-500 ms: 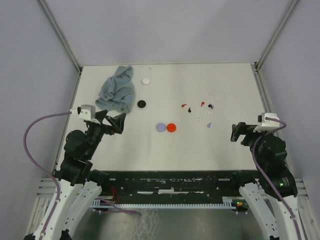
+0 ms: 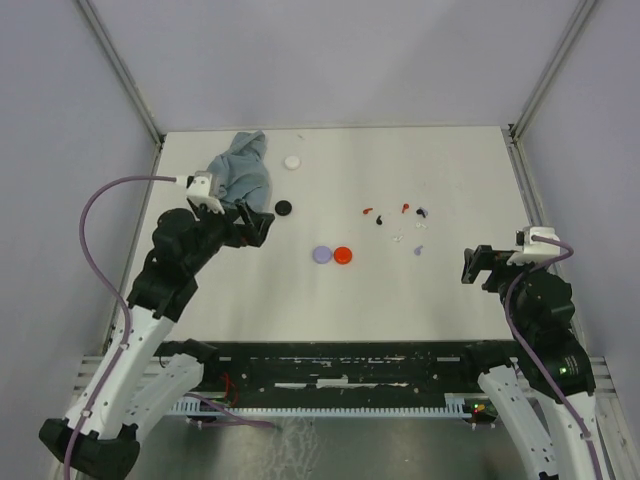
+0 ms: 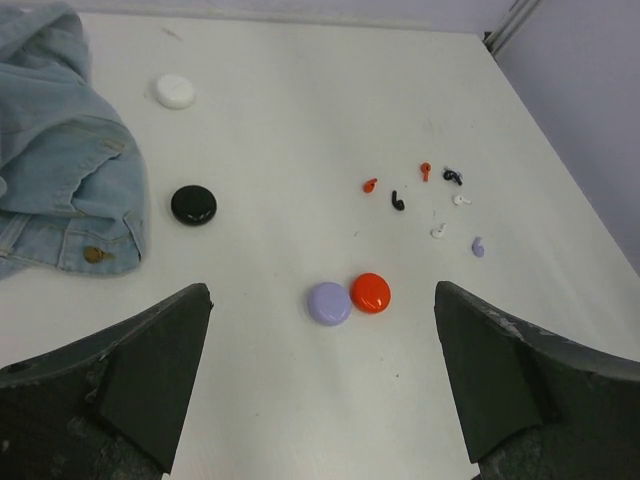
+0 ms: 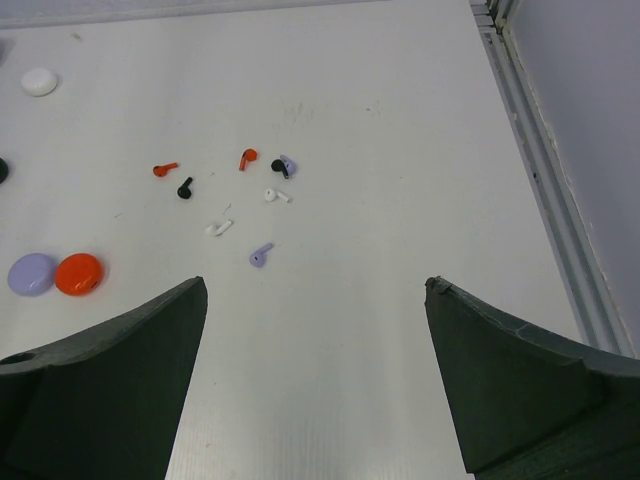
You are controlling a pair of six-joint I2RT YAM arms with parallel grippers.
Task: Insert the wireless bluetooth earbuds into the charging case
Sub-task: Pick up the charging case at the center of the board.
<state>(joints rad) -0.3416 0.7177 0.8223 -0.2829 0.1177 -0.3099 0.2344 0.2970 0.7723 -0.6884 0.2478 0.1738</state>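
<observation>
Several tiny earbuds lie loose right of the table's middle: two red point(image 2: 367, 211) point(image 2: 405, 207), black point(image 2: 380, 219), white point(image 2: 397, 239) and lavender point(image 2: 418, 249). Round charging cases sit to their left: white point(image 2: 292, 161), black point(image 2: 284, 207), lavender point(image 2: 321, 255), red point(image 2: 343, 255). My left gripper point(image 2: 254, 226) hangs open near the black case, holding nothing. In its wrist view the lavender case point(image 3: 329, 303) and red case point(image 3: 370, 292) lie between the dark fingers point(image 3: 150, 370). My right gripper point(image 2: 478, 265) stands open and empty, right of the lavender earbud point(image 4: 261, 255).
A crumpled blue denim cloth point(image 2: 238, 178) lies at the back left, just behind the left gripper. Metal frame rails point(image 2: 525, 190) border the table's sides, with grey walls beyond.
The left arm has swung forward and to the right, its gripper now closer to the black case. The right arm and all objects have stayed put.
</observation>
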